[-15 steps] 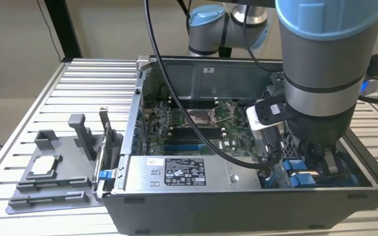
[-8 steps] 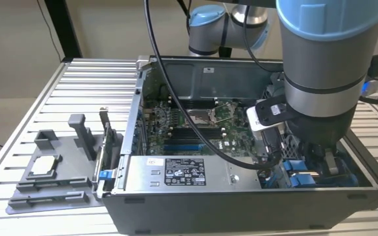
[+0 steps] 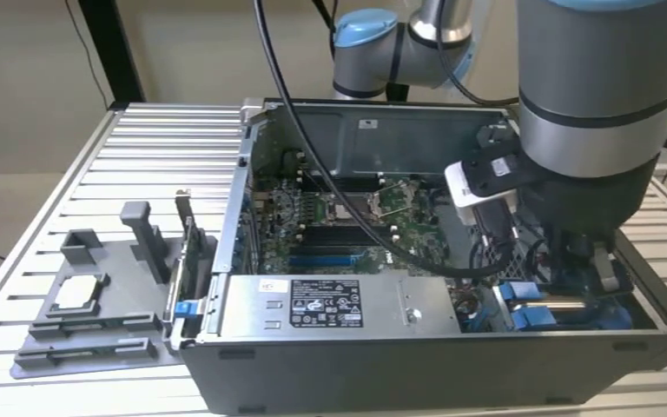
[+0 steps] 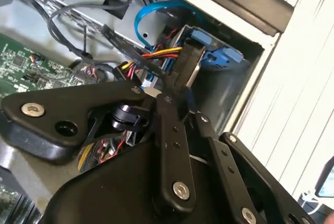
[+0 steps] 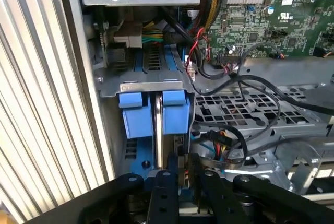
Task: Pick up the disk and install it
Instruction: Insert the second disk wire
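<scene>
The disk stands in the drive bay at the near corner of the open computer case, on the exterior view's right. Its blue carrier tabs flank a thin silver edge, and the blue frame sits under the case wall. My gripper reaches down into that bay. Its black fingers stand close together, shut on the disk's near edge. In the second wrist view the gripper ends right at the blue carrier. The rest of the disk is hidden inside the bay.
A grey power-supply box fills the case's front beside the bay. The green motherboard lies behind it. Loose black, red and yellow cables run close to the fingers. A grey fixture sits on the slatted table.
</scene>
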